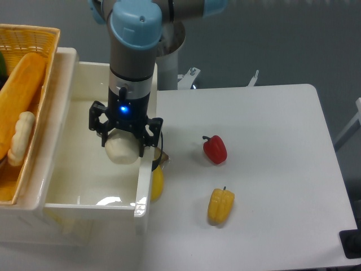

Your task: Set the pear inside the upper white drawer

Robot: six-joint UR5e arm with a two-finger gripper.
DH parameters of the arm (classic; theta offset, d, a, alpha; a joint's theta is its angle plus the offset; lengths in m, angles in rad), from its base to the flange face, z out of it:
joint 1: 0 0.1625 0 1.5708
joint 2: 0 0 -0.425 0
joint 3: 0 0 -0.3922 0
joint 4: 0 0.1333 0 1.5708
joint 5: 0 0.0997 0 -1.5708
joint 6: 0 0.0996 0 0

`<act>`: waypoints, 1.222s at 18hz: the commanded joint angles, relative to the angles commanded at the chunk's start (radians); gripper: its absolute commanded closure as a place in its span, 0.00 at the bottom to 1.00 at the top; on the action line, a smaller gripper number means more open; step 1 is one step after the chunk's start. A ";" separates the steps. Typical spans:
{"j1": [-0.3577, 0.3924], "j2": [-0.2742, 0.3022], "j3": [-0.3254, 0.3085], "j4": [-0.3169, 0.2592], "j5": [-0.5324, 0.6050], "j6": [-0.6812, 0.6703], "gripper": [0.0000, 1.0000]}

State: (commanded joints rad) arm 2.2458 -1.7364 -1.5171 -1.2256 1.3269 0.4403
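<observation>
Gripping the pale cream round pear (122, 149), closed jaws risk clipping the glossy white drawer (90, 169)'s three-o'clock wall.

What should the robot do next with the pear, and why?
Probably lower a little and let go. The gripper holds the pear over the inside of the drawer, just past its right wall, so it should land inside.
</observation>
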 joint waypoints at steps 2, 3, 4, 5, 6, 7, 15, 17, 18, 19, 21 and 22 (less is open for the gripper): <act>-0.006 -0.011 -0.003 0.002 0.008 0.000 0.87; -0.020 -0.021 -0.003 0.000 0.014 0.000 0.84; -0.031 -0.032 -0.002 0.000 0.023 0.003 0.84; -0.040 -0.040 -0.003 0.000 0.029 0.003 0.78; -0.048 -0.051 -0.003 0.000 0.031 0.003 0.60; -0.051 -0.055 -0.006 0.002 0.031 0.009 0.37; -0.068 -0.064 -0.003 0.003 0.029 0.015 0.00; -0.066 -0.058 0.005 0.003 0.029 0.015 0.00; -0.065 -0.052 0.012 0.003 0.031 0.015 0.00; -0.063 -0.048 0.023 0.003 0.031 0.017 0.00; -0.054 -0.038 0.044 0.009 0.029 0.017 0.00; -0.051 -0.037 0.060 0.015 0.029 0.017 0.00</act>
State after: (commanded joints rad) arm 2.1951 -1.7733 -1.4574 -1.2104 1.3560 0.4571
